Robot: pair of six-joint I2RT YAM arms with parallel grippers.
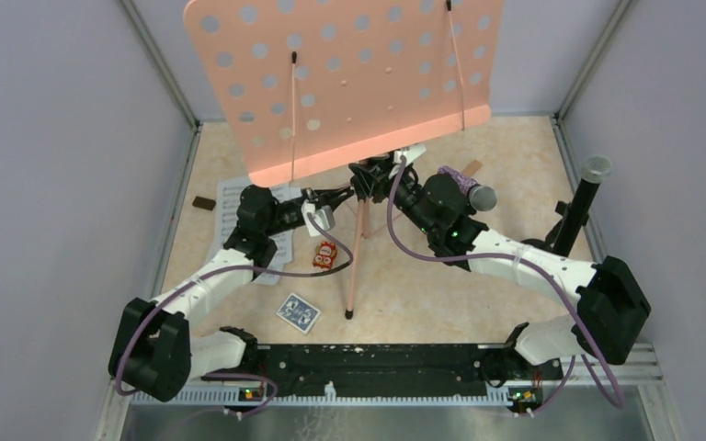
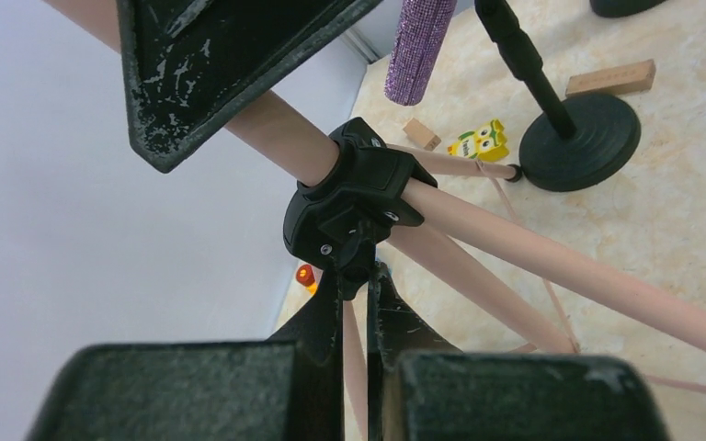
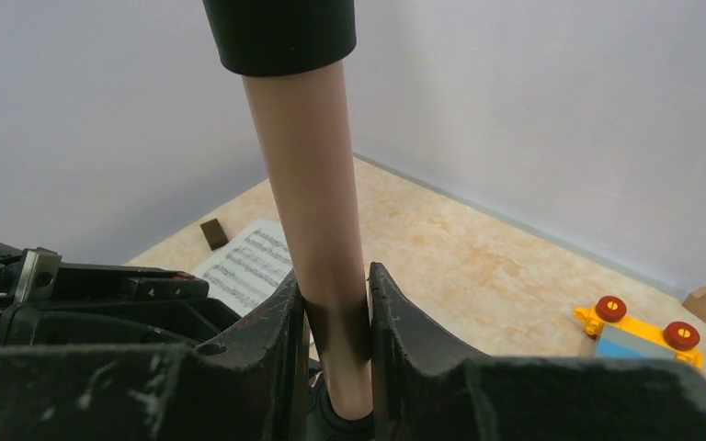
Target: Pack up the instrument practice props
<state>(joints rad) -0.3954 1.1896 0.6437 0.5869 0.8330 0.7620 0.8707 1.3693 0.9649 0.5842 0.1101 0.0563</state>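
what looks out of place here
The sheet music lies flat on the table instead of on the music stand, whose rack shows no pages. An owl toy and a wooden block sit loose beside the stand's legs. Nothing looks spilled or broken.

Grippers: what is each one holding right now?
Left gripper: closed on the rack's black clamp.
Right gripper: closed on the rack's pink pole.

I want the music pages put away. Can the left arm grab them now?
Probably not yet: the left end effector is shut on the music stand's black collar. The sheet music lies just beside it.
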